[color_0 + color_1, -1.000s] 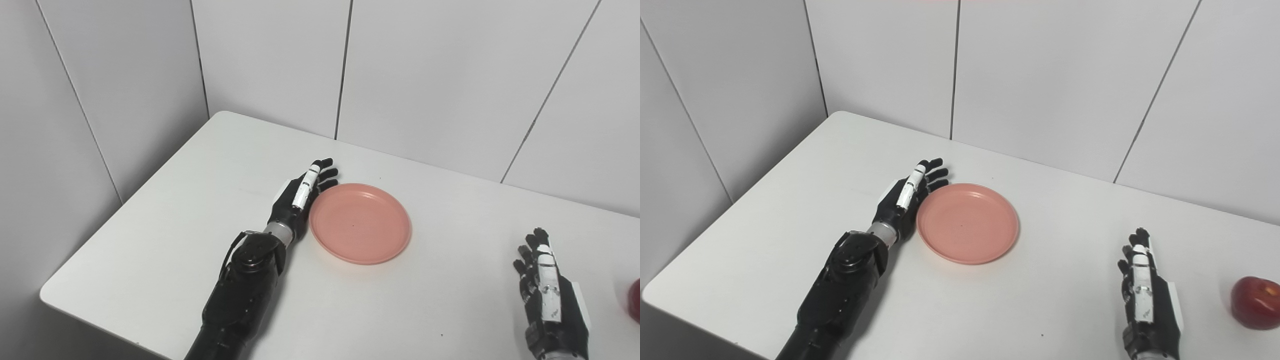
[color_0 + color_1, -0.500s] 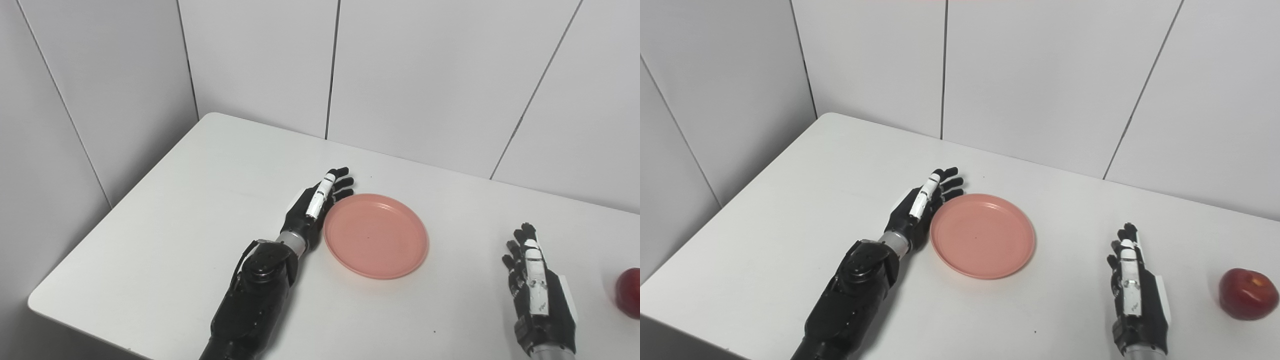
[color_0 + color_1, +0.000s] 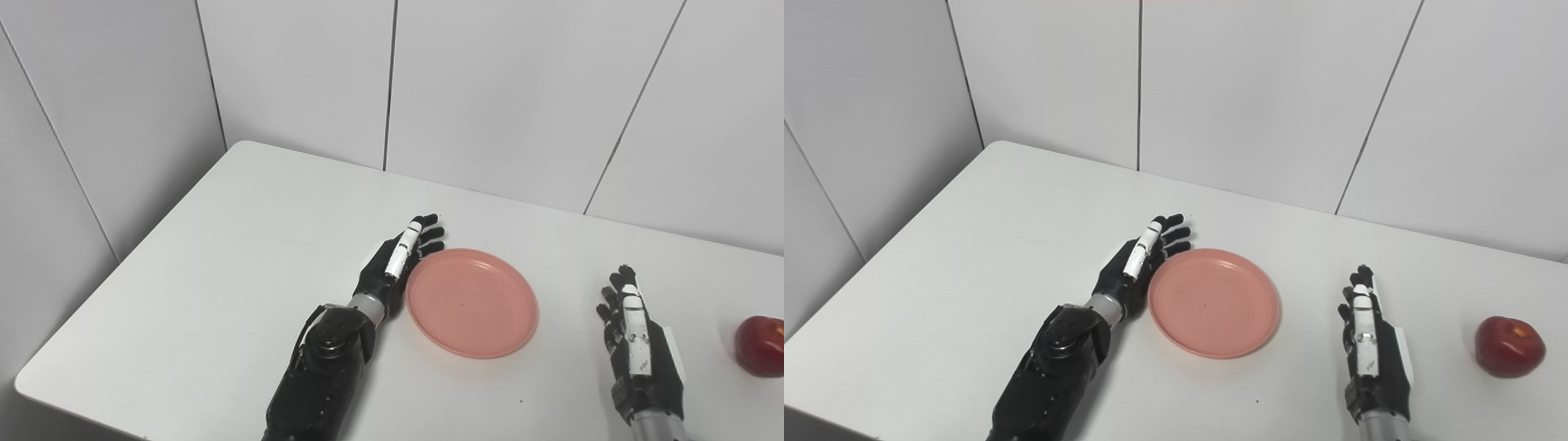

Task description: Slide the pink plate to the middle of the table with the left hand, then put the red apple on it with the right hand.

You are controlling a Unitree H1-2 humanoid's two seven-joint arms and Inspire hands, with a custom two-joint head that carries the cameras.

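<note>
Right hand (image 3: 1373, 343) seen nearest, set edge-on on table (image 3: 968, 257), fingers extended and apart, nothing held. Red apple (image 3: 1509, 346) located to its right, well apart, upright on table. Pink plate (image 3: 1214, 302) located to its left, near, not touched. Left hand (image 3: 1138, 263) placed edge-on against plate's left rim, fingers straight, slightly spread, nothing gripped.

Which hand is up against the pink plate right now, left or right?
The left hand: its open fingers lie along the pink plate's left rim. The right hand rests open, apart, between plate and red apple.
</note>
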